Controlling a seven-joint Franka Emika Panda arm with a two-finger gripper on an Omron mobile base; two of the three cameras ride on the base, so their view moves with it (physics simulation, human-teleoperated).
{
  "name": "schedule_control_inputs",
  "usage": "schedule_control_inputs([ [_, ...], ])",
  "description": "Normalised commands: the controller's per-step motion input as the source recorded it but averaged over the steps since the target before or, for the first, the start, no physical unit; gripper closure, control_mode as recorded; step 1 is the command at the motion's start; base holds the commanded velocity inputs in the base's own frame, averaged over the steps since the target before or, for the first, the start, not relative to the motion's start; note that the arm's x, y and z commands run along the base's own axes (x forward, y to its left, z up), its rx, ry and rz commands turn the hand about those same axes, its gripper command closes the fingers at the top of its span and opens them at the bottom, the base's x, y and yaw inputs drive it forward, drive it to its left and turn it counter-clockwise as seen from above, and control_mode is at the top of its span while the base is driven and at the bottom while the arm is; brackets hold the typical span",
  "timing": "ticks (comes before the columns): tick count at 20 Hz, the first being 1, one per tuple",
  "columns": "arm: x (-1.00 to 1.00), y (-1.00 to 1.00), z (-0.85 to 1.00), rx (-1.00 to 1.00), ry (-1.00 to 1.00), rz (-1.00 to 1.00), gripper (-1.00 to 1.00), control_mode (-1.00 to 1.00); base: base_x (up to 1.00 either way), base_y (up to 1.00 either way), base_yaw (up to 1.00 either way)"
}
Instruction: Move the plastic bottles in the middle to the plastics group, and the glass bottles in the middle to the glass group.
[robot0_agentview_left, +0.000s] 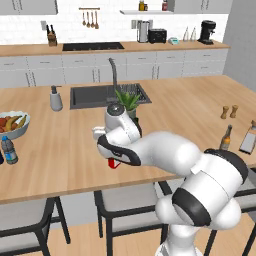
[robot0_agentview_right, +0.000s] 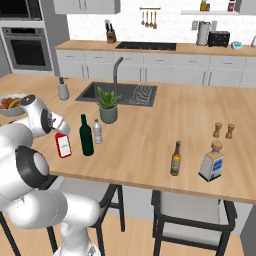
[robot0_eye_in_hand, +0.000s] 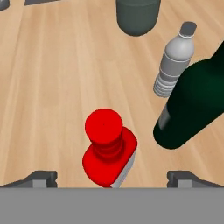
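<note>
Fingers (robot0_eye_in_hand: 41, 178) stood apart above the short red plastic bottle with red cap (robot0_eye_in_hand: 108, 148); descending centred, straddling its neck, looked best.

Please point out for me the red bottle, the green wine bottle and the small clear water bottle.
red bottle (robot0_eye_in_hand: 105, 126): hand view, on its red cap.
green wine bottle (robot0_agentview_right: 86, 139): right base view, on the middle of its body.
small clear water bottle (robot0_eye_in_hand: 175, 61): hand view, on its upper body below the cap.

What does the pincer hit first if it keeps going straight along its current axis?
Most likely the red bottle: its cap sits between the open pincer fingertips, just ahead. The green bottle stands off to the side.
</note>
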Motion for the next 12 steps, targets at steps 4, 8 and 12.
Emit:
schedule_control_inputs([
  [4,0.0,0.0,-0.22,0.0,0.0,0.0,-1.0,-1.0,0.0,0.0,0.0],
  [8,0.06,0.0,-0.17,0.0,0.0,0.0,-1.0,-1.0,0.0,0.0,0.0],
  [12,0.08,0.0,-0.15,0.0,0.0,0.0,-1.0,-1.0,0.0,0.0,0.0],
])
